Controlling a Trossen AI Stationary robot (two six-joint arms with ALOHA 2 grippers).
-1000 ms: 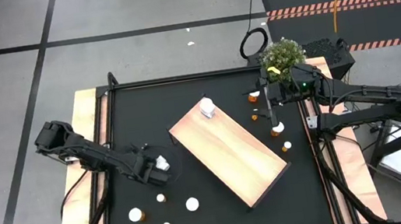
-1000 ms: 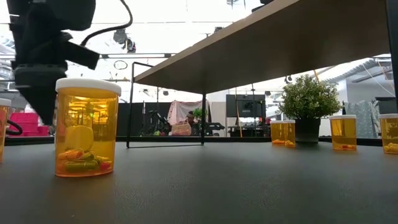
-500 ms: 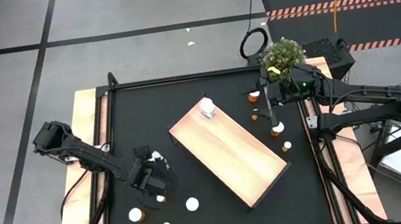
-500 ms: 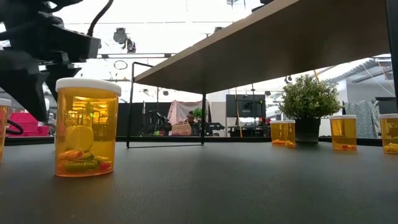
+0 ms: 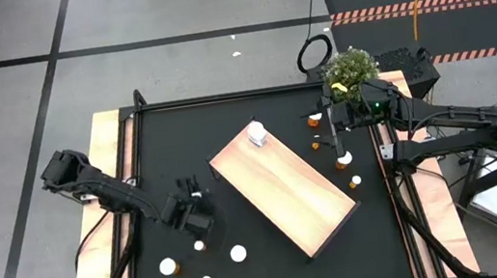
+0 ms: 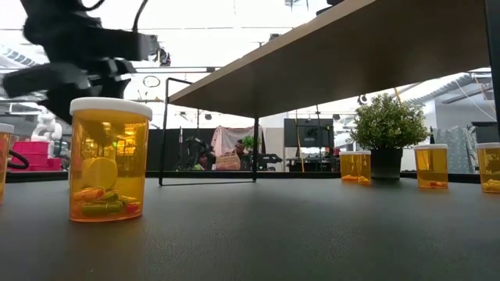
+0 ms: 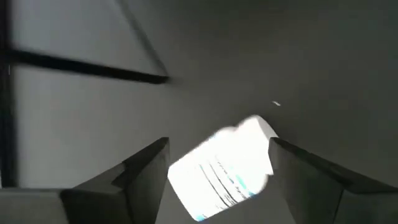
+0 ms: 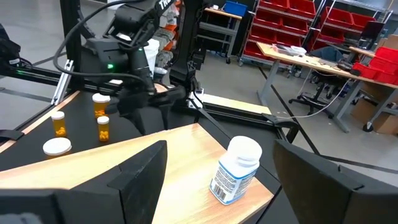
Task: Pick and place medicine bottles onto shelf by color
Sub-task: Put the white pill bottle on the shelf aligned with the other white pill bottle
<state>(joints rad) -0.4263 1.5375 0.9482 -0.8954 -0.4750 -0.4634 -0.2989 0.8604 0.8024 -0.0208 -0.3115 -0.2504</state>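
Left tool (image 5: pixel 192 208) clamped on a white bottle (image 7: pixel 222 168), above the worktop (image 5: pixel 227 122) at 9 o'clock of the shelf (image 5: pixel 282 189). Right tool (image 5: pixel 331 123) waits at the shelf's 2 o'clock, fingers apart, gripping nothing. Another white bottle (image 5: pixel 257 136) stands on the shelf's 11 o'clock corner; orange bottles (image 5: pixel 343 160) sit around.

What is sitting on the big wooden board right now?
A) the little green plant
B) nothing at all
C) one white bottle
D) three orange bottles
C: a single white medicine bottle stands near one corner of the large pale wooden shelf board, while the orange bottles and the plant sit on the black mat around it.
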